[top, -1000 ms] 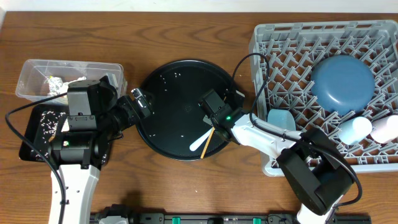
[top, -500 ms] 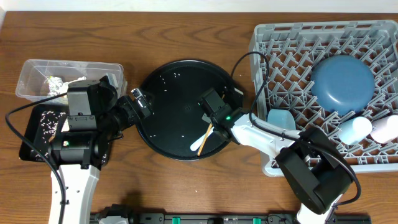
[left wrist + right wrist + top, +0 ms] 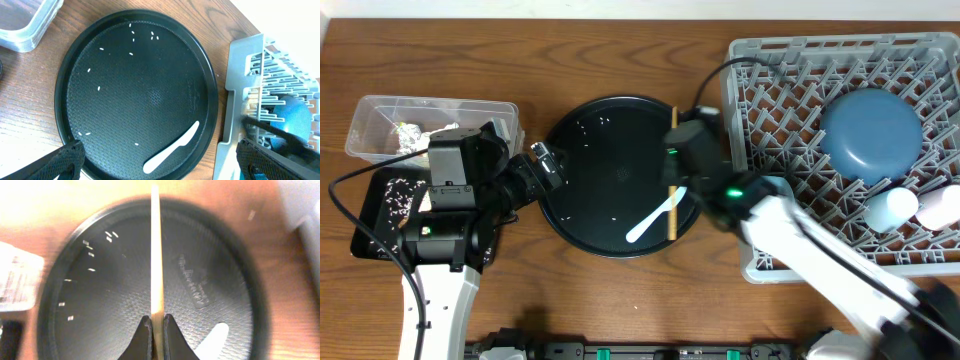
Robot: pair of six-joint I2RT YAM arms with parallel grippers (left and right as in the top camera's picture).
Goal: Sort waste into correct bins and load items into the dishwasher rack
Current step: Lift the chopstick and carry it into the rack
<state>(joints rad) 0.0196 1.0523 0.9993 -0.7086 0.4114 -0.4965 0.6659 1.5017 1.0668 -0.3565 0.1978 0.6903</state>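
Pinching the middle of the thin wooden chopstick (image 3: 155,255) in the right pincer (image 3: 156,325), fingers pressed against it, over the right side of the round black tray (image 3: 590,130) on the bench (image 3: 620,300). Hovering at the tray's left edge with the left pincer (image 3: 546,163) spread wide, gripping nothing. Lying on the tray: white knife (image 3: 172,148) near the right rim, loose white rice grains (image 3: 132,37) scattered. Resting in the grey dishwasher rack (image 3: 760,90) just right of the tray: big round blue plate (image 3: 870,135).

There's the right hand (image 3: 678,166) at the round black tray's (image 3: 590,150) right edge, thin wooden chopstick (image 3: 672,229) in its grip (crossing the white knife (image 3: 642,231)). Over in the grey rack (image 3: 770,70) sits the blue plate (image 3: 870,135).
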